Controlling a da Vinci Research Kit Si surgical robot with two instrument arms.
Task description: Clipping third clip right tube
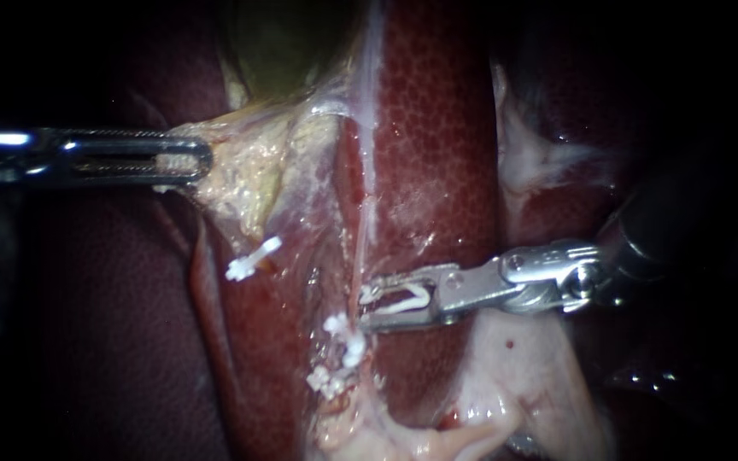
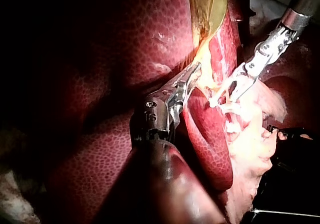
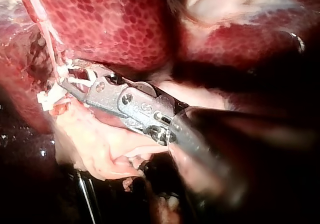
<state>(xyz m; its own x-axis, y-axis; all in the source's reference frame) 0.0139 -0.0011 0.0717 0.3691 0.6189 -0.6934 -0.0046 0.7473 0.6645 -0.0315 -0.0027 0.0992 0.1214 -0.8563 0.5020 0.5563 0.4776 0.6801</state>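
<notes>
The right tube (image 1: 364, 222) is a thin, pale string. It runs down the middle of the endoscope view and lies on the dark red, spotted liver (image 1: 437, 145). Low down on the tube sit two clips (image 1: 348, 337). They are small and white and close together, one a bit lower than the other.

The right instrument (image 1: 363, 309) comes in from the right and lies almost flat. Its jaws stand a little apart. A white clip (image 1: 407, 299) sits between them and both jaws touch it, so they hold it. The tips of the jaws reach the right tube just above the two clips. I cannot tell if the tube is already inside the white clip. Pale pink tissue (image 1: 514, 376) lies under this instrument.

The left instrument (image 1: 202, 160) comes in from the left, higher up and well apart from the right one. Its jaws are clamped tight on yellow tissue (image 1: 241, 175) just below the gallbladder (image 1: 284, 43). The left wrist view shows the same grip, with the yellow tissue pinched between the two jaws.

A lone clip (image 1: 251, 259), also white, sits left of the right tube and below the yellow tissue.
</notes>
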